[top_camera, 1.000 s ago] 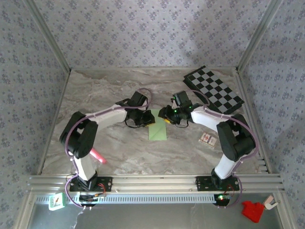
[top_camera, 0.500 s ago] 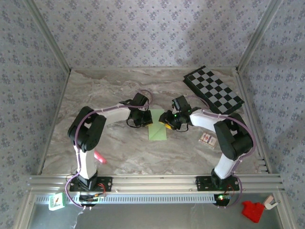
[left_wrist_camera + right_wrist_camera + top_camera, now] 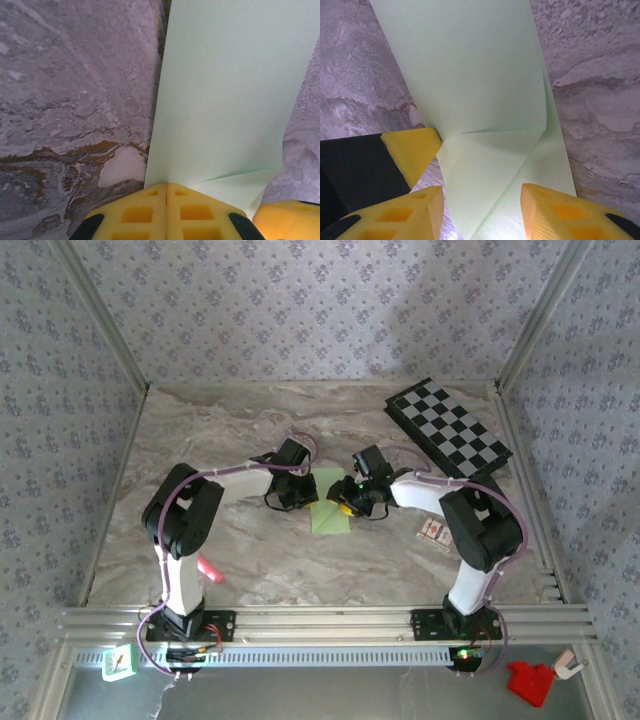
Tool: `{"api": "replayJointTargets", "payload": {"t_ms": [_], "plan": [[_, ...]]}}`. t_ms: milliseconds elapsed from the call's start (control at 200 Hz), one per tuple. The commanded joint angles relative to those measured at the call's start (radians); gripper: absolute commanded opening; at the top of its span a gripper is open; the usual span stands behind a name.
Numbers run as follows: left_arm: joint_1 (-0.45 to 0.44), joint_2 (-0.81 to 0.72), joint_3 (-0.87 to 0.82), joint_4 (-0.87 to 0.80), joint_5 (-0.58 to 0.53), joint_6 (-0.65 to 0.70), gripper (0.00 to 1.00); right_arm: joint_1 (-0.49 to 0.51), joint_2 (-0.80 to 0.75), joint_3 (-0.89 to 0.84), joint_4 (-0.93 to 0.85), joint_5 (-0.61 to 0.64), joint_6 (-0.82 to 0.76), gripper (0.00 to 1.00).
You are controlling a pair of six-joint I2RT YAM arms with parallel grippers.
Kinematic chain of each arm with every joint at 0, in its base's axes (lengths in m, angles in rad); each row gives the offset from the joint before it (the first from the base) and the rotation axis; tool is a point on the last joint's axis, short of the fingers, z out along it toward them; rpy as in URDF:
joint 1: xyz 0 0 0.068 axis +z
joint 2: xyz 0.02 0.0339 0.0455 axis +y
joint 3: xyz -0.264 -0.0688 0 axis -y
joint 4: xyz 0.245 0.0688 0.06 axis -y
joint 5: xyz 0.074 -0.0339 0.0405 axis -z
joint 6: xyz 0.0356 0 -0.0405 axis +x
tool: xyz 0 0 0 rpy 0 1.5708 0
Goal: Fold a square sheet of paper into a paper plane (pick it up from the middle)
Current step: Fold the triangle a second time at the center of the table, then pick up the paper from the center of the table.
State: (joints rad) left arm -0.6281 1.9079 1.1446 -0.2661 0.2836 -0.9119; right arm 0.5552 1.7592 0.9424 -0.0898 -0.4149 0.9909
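- Mid-table on the marble tabletop (image 3: 230, 430), the pale green square sheet of paper (image 3: 225, 95) lies flat, one corner folded over.
- Left gripper (image 3: 166, 192): fingers pressed together at the sheet's edge, possibly pinching it; the view cannot confirm this.
- Right gripper (image 3: 482, 195): fingers parted, straddling the folded flap without clamping it.

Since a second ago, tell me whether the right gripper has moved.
Yes. The right gripper has shifted slightly towards the near edge of the table, away from the chequered board, over the square sheet of paper.
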Motion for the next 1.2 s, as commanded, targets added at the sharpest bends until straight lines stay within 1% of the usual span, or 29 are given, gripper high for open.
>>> {"api": "replayJointTargets", "payload": {"t_ms": [0, 215, 310, 775, 1059, 1199], "plan": [[0.002, 0.014, -0.023, -0.014, -0.021, -0.013, 0.07, 0.005, 0.019, -0.02, 0.016, 0.005, 0.039, 0.46], [0.002, 0.011, -0.028, -0.013, -0.023, -0.016, 0.07, 0.007, 0.025, -0.03, 0.032, 0.005, 0.06, 0.47], [0.003, 0.008, -0.031, -0.012, -0.023, -0.018, 0.06, 0.007, 0.035, -0.031, 0.056, -0.016, 0.067, 0.46], [0.003, 0.0, -0.036, -0.014, -0.028, -0.021, 0.06, 0.01, 0.056, -0.065, 0.187, -0.094, 0.099, 0.33], [0.005, -0.007, -0.033, -0.02, -0.029, -0.015, 0.07, 0.005, 0.043, -0.099, 0.224, -0.095, 0.092, 0.26], [0.007, -0.013, -0.026, -0.021, -0.021, -0.012, 0.07, 0.002, 0.047, -0.1, 0.227, -0.094, 0.09, 0.2]]}}
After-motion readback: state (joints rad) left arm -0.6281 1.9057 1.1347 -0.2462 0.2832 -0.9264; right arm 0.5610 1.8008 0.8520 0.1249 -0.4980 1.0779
